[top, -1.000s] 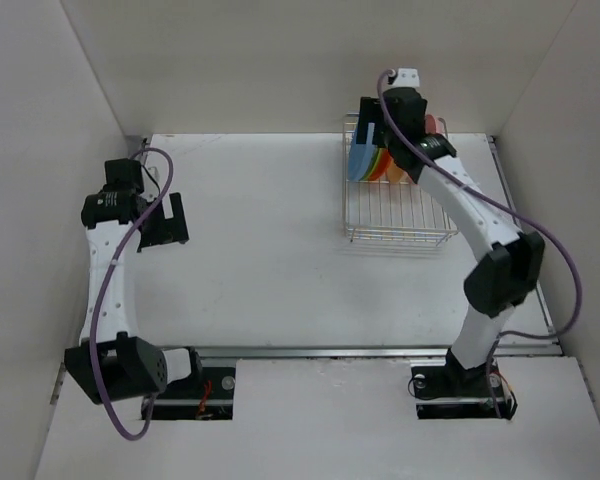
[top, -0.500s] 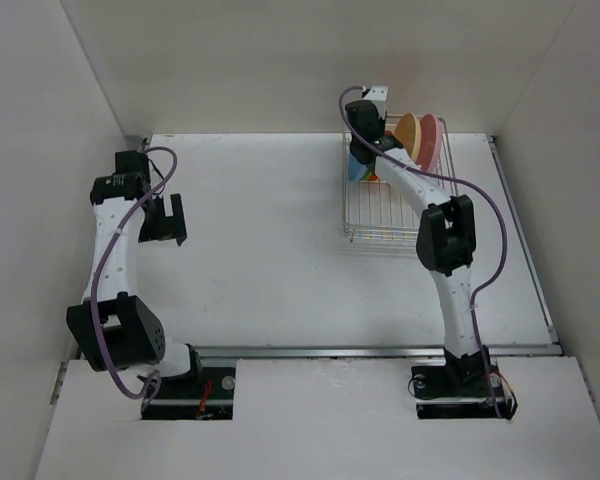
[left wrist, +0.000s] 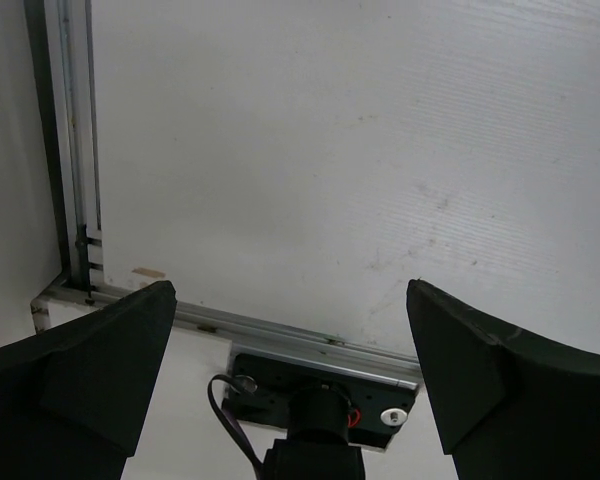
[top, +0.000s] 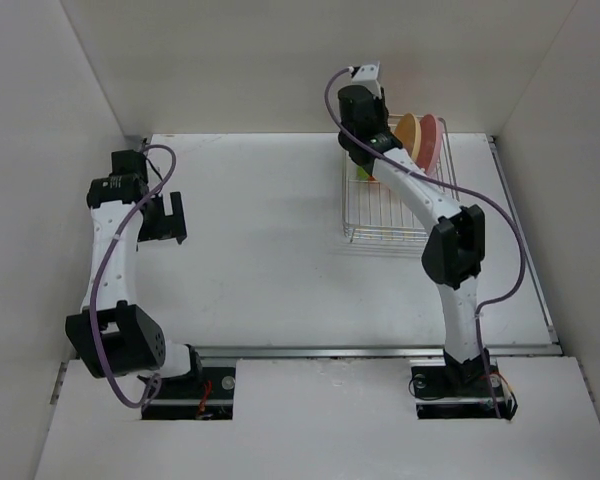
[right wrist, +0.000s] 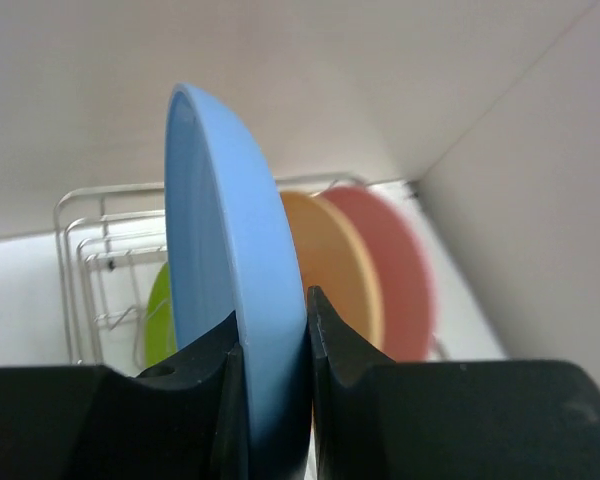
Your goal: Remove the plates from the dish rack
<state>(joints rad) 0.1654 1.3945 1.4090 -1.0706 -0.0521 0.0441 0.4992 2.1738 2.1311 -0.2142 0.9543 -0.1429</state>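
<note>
— What's the setting?

— A white table boxed in by plain white walls, seen from above. The rack stands on the table's far right part, close to the back wall.

— Where is the right claw?

— The right claw reaches over the rack's far left end. In the wrist view its fingers are drawn in narrow on the blue plate. One finger presses each face near the rim, and the plate stands on edge between them.

— Is that plate out of the rack?

— I can't tell. From above, the arm covers it, and the wrist view cuts off its lower edge.

— The other plates?

— They sit past the blue one, upright in the rack. In the wrist view the green plate peeks out low on the left side of the blue one. The tan plate is just on the other side, with the pink plate next to it, blurred. From above, tan and pink lean together at the rack's far right corner.

— And the left claw?

— The left claw hangs over bare table on the far left, well apart from the rack. Its fingers are spread wide with nothing between them. Its wrist camera shows only white tabletop, a metal rail along the edge, and the arm's base below.
</note>
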